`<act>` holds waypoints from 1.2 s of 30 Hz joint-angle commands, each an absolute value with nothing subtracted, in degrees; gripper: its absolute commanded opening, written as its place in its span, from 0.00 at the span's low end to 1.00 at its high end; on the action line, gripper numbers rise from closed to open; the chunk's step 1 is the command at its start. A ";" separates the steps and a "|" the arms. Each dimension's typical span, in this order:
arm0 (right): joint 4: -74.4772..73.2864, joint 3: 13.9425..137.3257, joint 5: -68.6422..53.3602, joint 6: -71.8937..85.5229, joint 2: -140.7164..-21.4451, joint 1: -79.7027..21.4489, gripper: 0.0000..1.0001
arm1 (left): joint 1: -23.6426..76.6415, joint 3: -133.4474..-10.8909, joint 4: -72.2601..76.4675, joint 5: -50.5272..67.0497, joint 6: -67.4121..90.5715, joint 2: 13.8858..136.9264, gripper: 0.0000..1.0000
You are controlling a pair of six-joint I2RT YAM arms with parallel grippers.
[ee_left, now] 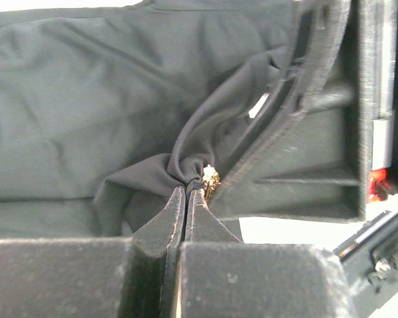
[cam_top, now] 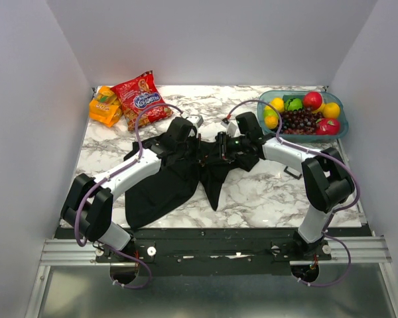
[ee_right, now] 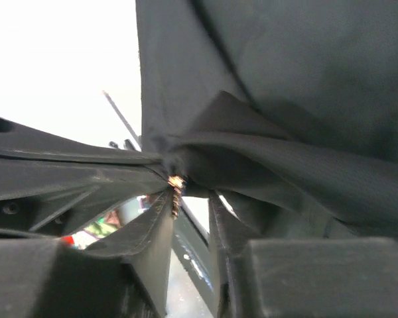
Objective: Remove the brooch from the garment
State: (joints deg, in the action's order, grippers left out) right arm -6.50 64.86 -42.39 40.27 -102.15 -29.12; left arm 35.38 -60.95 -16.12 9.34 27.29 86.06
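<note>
Black garment (ee_left: 86,99) pinched by inward-reaching left jaws; opposing right jaws spread beside brooch (ee_right: 176,182).

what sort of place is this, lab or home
Probably a lab test cell: plain white walls box in a marble-patterned table, the left arm and right arm are bolted to a metal rail, plus a tub of fruit.

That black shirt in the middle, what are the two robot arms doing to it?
They are working a tiny glinting brooch off the black T-shirt. The left gripper is pinched shut on a bunched fold of the cloth right beside the brooch. The right gripper faces it with its fingers apart, their tips right at the brooch. The brooch looks still pinned to the cloth, so it is not yet off.
</note>
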 commanded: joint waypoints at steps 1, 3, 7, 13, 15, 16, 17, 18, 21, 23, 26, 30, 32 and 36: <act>1.41 63.90 -47.81 36.84 -102.13 -28.83 0.05 | 35.25 -59.86 -12.22 17.82 27.51 85.25 0.00; 0.18 63.90 -47.90 34.02 -101.78 -28.48 0.00 | 34.81 -59.59 -11.25 21.25 26.72 85.25 0.00; 0.18 61.97 -51.14 31.38 -99.24 -27.16 0.00 | 33.93 -59.24 -12.48 23.81 22.17 84.29 0.19; -6.06 62.40 -60.55 22.51 -97.47 -26.28 0.00 | 32.78 -58.62 -12.83 30.39 14.95 81.83 0.45; -8.69 63.01 -62.91 20.75 -97.29 -26.19 0.00 | 32.87 -58.80 -13.62 35.32 11.26 81.56 0.49; -9.48 63.89 -63.89 19.96 -97.21 -26.19 0.01 | 32.78 -59.06 -13.97 36.20 9.94 81.65 0.52; -11.58 64.33 -64.85 18.91 -97.12 -26.02 0.00 | 32.78 -58.98 -14.24 36.73 8.63 81.30 0.53; -13.08 64.86 -65.04 17.07 -97.03 -26.10 0.00 | 32.87 -58.97 -14.67 37.87 6.61 81.30 0.55; -18.36 66.53 -61.63 15.12 -96.07 -25.84 0.00 | 32.87 -59.15 -14.94 40.07 3.53 81.30 0.62; -19.68 66.97 -61.61 14.94 -95.89 -25.66 0.00 | 33.66 -58.89 -15.12 40.08 1.51 81.30 0.64; -20.56 66.97 -61.09 14.68 -95.01 -25.31 0.00 | 34.28 -58.27 -15.73 39.11 -2.45 81.30 0.64; -21.88 66.62 -60.82 12.84 -94.40 -25.14 0.00 | 34.54 -57.83 -17.57 39.11 -6.40 81.04 0.61; -22.67 66.36 -60.65 12.31 -94.05 -25.05 0.00 | 34.54 -57.92 -18.72 39.64 -9.30 80.77 0.60; -23.37 66.79 -59.68 11.17 -94.04 -24.52 0.00 | 34.63 -57.83 -20.73 40.52 -13.52 81.21 0.56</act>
